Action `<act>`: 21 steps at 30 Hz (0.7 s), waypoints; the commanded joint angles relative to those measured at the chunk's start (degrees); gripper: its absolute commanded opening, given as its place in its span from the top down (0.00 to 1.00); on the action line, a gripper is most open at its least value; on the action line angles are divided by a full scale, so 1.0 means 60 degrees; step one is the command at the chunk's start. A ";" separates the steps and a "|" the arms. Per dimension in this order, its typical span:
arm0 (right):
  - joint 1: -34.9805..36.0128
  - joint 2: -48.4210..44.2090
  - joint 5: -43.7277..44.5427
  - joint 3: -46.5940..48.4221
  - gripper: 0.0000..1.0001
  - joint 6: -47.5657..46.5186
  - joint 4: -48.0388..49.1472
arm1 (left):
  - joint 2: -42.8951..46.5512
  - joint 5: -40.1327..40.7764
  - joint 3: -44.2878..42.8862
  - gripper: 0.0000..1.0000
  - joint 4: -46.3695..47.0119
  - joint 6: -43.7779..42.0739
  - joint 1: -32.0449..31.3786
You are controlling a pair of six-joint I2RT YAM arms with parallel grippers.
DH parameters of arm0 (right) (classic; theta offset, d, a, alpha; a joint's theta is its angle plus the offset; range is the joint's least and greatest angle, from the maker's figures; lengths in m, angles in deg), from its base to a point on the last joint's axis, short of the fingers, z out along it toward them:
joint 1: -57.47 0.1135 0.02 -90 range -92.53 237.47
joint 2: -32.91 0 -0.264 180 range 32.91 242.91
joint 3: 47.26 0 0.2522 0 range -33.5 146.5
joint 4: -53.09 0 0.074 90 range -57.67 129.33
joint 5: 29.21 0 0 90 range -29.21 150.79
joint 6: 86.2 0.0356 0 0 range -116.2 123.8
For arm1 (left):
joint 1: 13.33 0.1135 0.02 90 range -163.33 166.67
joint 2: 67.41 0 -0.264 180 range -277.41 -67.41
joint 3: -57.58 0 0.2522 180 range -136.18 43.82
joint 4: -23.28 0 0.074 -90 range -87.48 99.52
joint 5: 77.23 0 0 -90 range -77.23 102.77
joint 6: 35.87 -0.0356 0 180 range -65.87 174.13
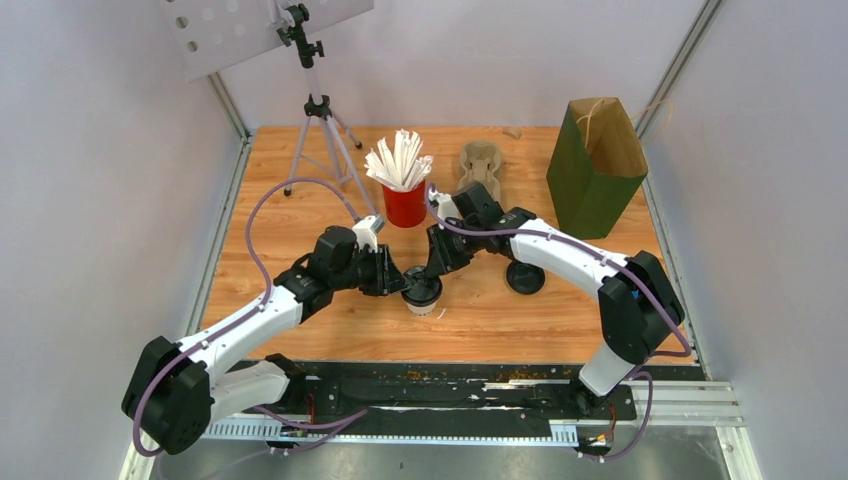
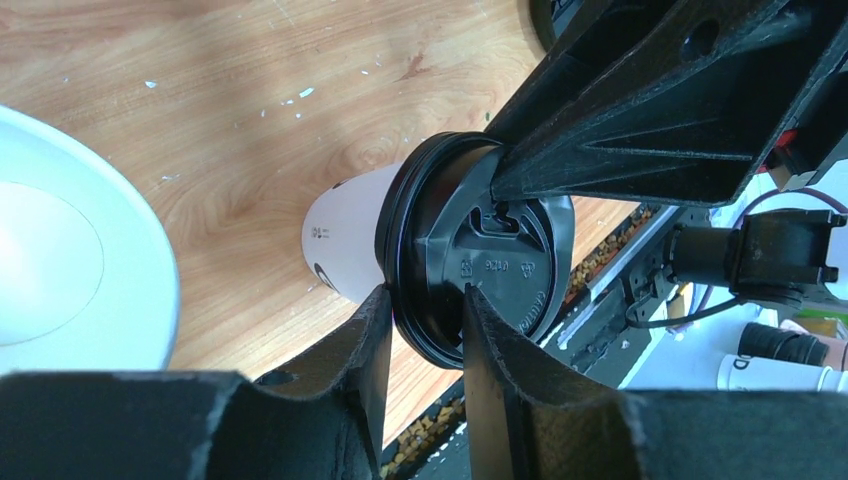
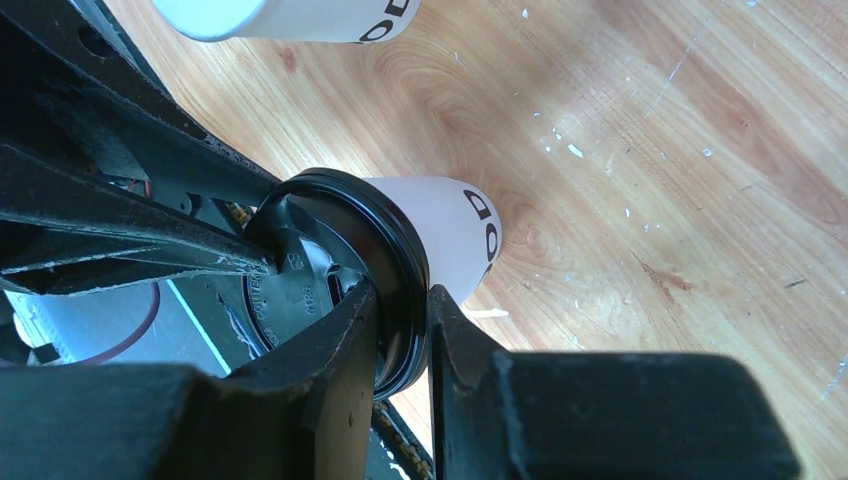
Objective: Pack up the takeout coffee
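Looking down from the top camera, both arms reach inward over a wooden table (image 1: 560, 320) and meet at the centre cup (image 1: 424, 306). This small white paper cup stands upright near the front middle. The left gripper (image 1: 405, 283) comes in from the left and the right gripper (image 1: 432, 272) from the right, both at its black lid (image 1: 421, 290). A loose black lid lies just to the right, close to the right arm's white link and apart from both grippers. Further back are a red cup (image 1: 405, 207) of white straws (image 1: 398, 160), a beige pulp tray (image 1: 480, 165), an open green paper bag (image 1: 590, 170) and a tripod (image 1: 320, 130).

From the left wrist camera, the left gripper (image 2: 425, 300) has its two dark fingers pinching the rim of the black lid (image 2: 490, 265). One finger is outside the rim and one is on the lid's top. The white side of the centre cup (image 2: 345, 235) shows beyond, above the table (image 2: 250, 120). The right gripper (image 2: 495, 165) meets the far side of the lid from the upper right. A second cup shows large at the left edge.

From the right wrist camera, the right gripper (image 3: 405, 300) is likewise pressed on the rim of the black lid (image 3: 320, 290), with one finger on either side. The centre cup (image 3: 450, 225) shows a dark print on its side. The left gripper (image 3: 272, 228) touches the lid from the left. The second cup (image 3: 290, 15) sits at the top edge.
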 commanded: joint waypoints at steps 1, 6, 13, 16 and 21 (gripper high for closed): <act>0.0011 0.0136 -0.0092 -0.0845 0.77 0.0140 0.0491 | -0.0365 0.0300 0.0451 0.66 -0.0285 -0.0317 -0.0297; -0.0162 -0.0078 -0.0117 -0.0569 0.76 0.0145 0.0328 | -0.0247 0.0211 0.0279 0.65 -0.0104 -0.0229 -0.0299; -0.0182 -0.0767 0.0335 0.0434 0.47 -0.0167 -0.0608 | 0.0195 -0.0118 -0.0120 0.50 0.0805 0.0452 -0.0295; -0.0185 -0.1200 0.0530 0.0433 0.34 -0.0422 -0.0735 | 0.0515 0.0209 -0.0789 0.45 0.0181 0.0220 -0.0296; 0.0150 -0.1875 0.0975 0.0251 0.16 -0.0836 -0.0573 | 0.1241 0.1529 -0.2339 0.38 -0.1564 -0.0577 -0.0267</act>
